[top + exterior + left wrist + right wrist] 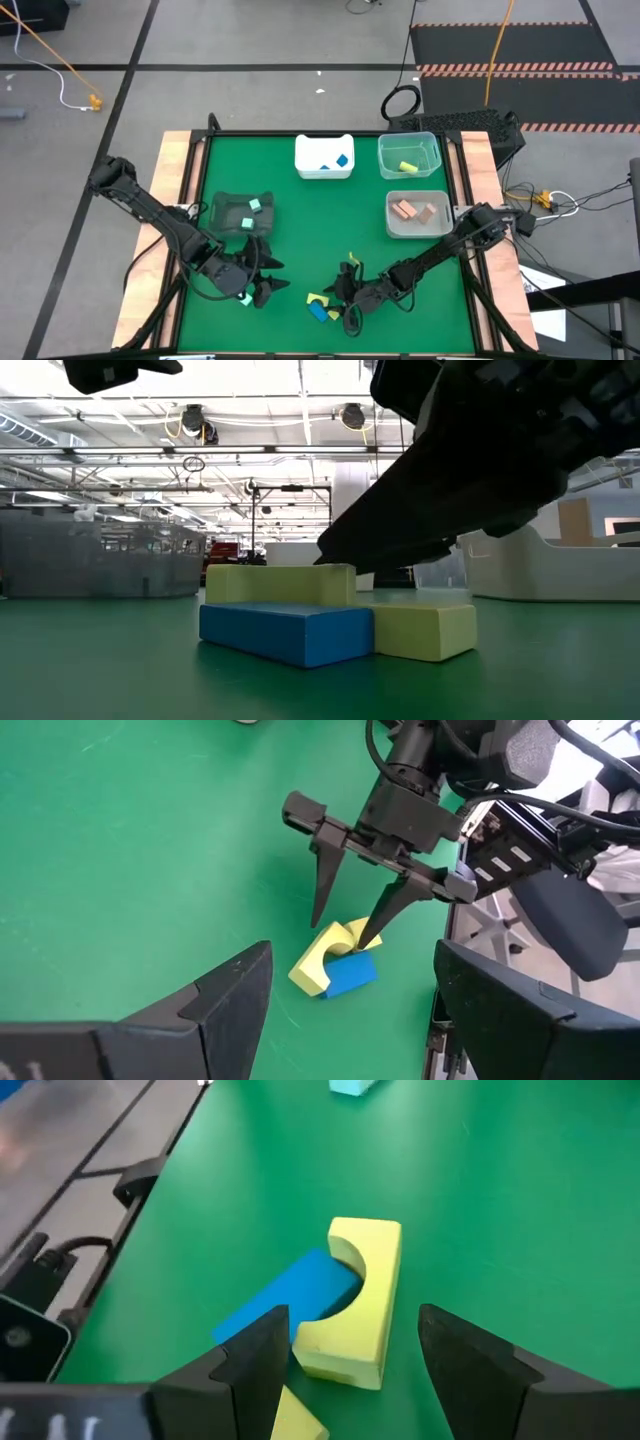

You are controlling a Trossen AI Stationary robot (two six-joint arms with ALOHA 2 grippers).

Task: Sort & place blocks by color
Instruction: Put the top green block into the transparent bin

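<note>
Yellow foam lay directly under the right gripper (345,1355): a yellow arch (358,1302) sat just ahead of its parted fingers, which held nothing; a blue bar (290,1307) ran partly through the arch's hollow, touching it; another yellow piece (295,1420) lay close beneath the fingers; a mint block (350,1086) rested well beyond the arch; the left gripper (262,275) hovered off to the side near the table's front, fingers apart and empty; farther back stood a dark bin (236,216) holding mint blocks, a white bin (324,157) with blue ones, a clear bin (409,154) with a yellow one, and another (418,214) with tan-pink ones.
</note>
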